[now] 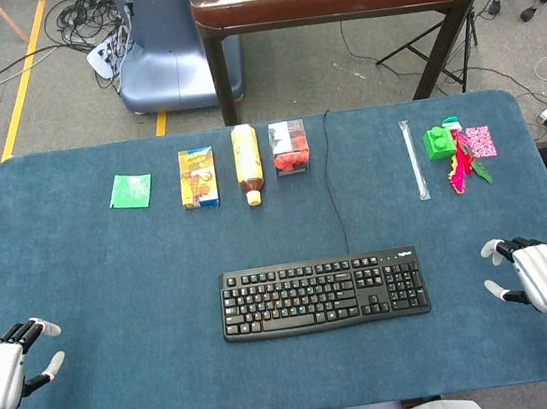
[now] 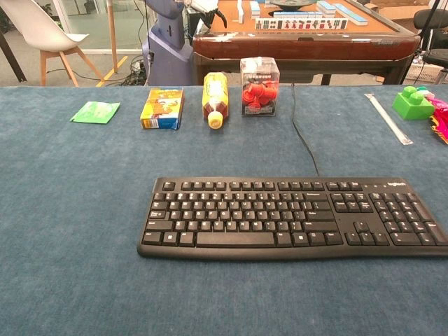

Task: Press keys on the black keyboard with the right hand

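The black keyboard (image 1: 324, 294) (image 2: 290, 217) lies flat near the front middle of the blue table, its cable running away toward the far edge. My right hand (image 1: 537, 276) hovers at the table's front right, to the right of the keyboard and apart from it, fingers spread and holding nothing. At the front left corner my left hand (image 1: 7, 366) is likewise empty with fingers apart. Neither hand shows in the chest view.
Along the far side sit a green packet (image 1: 131, 191), a yellow box (image 1: 198, 177), a lying bottle (image 1: 247, 162), and a clear box of red pieces (image 1: 289, 148). A clear strip (image 1: 414, 159), green block (image 1: 438, 141) and colourful toys (image 1: 471, 153) lie far right.
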`<state>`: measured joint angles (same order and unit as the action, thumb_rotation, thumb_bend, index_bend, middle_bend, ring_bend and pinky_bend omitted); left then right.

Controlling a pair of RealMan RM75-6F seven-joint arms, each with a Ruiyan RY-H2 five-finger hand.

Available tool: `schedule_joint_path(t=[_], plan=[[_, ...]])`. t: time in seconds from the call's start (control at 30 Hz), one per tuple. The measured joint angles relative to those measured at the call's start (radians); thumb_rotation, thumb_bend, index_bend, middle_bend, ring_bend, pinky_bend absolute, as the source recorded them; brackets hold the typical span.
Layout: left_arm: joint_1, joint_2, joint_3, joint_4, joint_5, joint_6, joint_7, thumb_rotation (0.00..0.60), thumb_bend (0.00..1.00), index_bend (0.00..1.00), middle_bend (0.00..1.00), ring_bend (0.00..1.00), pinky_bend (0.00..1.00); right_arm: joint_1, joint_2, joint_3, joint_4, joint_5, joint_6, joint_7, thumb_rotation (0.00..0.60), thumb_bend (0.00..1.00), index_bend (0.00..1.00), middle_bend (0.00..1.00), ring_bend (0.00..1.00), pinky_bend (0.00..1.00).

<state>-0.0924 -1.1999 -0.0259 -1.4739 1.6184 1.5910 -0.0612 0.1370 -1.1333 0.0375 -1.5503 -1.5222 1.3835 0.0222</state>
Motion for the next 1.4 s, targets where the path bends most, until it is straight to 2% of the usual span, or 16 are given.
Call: schedule_joint_path(t=[0.17, 0.23, 0.3, 0.37, 0.4, 0.47, 0.6, 0.67, 0.9, 1.07, 1.4], plan=[[-0.002, -0.003, 0.000, 0.003, 0.000, -0.002, -0.003, 0.600, 0.22, 0.48, 0.46, 0.44, 0.65, -0.005, 0.006, -0.002, -0.006, 0.003, 0.006, 0.001, 0.600, 0.19, 0.45, 0.53, 0.47, 0.59], [-0.003, -0.003, -0.001, 0.004, -0.004, -0.006, -0.004, 0.600, 0.22, 0.48, 0.46, 0.44, 0.65, -0.003, 0.006, 0.001, -0.004, 0.005, 0.006, 0.004, 0.600, 0.19, 0.45, 0.53, 0.47, 0.64], [-0.004, -0.004, -0.001, 0.005, -0.006, -0.010, -0.005, 0.600, 0.22, 0.48, 0.46, 0.44, 0.65, 0.000, 0.003, 0.004, 0.001, 0.006, 0.004, 0.002, 0.600, 0.21, 0.43, 0.53, 0.53, 0.87], [-0.005, -0.003, -0.002, 0.007, -0.010, -0.013, -0.007, 0.600, 0.22, 0.48, 0.46, 0.44, 0.65, 0.003, -0.004, 0.005, 0.002, 0.005, 0.001, 0.002, 0.600, 0.28, 0.36, 0.58, 0.62, 0.99], [-0.005, -0.003, -0.003, 0.008, -0.013, -0.014, -0.007, 0.600, 0.22, 0.48, 0.46, 0.44, 0.65, 0.006, -0.007, 0.005, 0.001, 0.002, 0.001, 0.003, 0.600, 0.34, 0.29, 0.64, 0.69, 1.00], [-0.005, -0.003, -0.006, 0.009, -0.019, -0.014, -0.007, 0.600, 0.22, 0.48, 0.46, 0.44, 0.65, 0.014, -0.014, 0.004, -0.002, -0.011, -0.005, -0.001, 0.600, 0.44, 0.26, 0.75, 0.78, 1.00], [-0.003, 0.003, -0.009, 0.004, -0.019, -0.006, -0.006, 0.600, 0.22, 0.48, 0.46, 0.44, 0.65, 0.046, -0.013, 0.003, -0.023, -0.022, -0.047, -0.047, 0.600, 0.64, 0.26, 0.92, 0.93, 1.00], [-0.001, 0.006, -0.009, 0.000, -0.017, -0.001, -0.005, 0.600, 0.22, 0.48, 0.46, 0.44, 0.65, 0.072, -0.012, 0.008, -0.042, -0.023, -0.083, -0.090, 0.600, 0.69, 0.26, 0.96, 0.96, 1.00], [0.002, 0.008, -0.009, -0.007, -0.016, 0.004, 0.009, 0.600, 0.22, 0.48, 0.46, 0.44, 0.65, 0.186, -0.014, 0.043, -0.114, 0.016, -0.239, -0.262, 0.600, 0.76, 0.26, 1.00, 0.99, 1.00], [-0.001, 0.005, -0.012, -0.005, -0.031, -0.013, 0.020, 0.600, 0.22, 0.48, 0.45, 0.43, 0.65, 0.275, -0.033, 0.067, -0.153, 0.068, -0.353, -0.377, 0.600, 0.77, 0.26, 1.00, 1.00, 1.00], [-0.008, -0.006, -0.019, 0.015, -0.060, -0.040, 0.026, 0.600, 0.22, 0.48, 0.41, 0.43, 0.65, 0.407, -0.115, 0.078, -0.186, 0.146, -0.477, -0.566, 0.600, 0.77, 0.26, 1.00, 1.00, 1.00]])
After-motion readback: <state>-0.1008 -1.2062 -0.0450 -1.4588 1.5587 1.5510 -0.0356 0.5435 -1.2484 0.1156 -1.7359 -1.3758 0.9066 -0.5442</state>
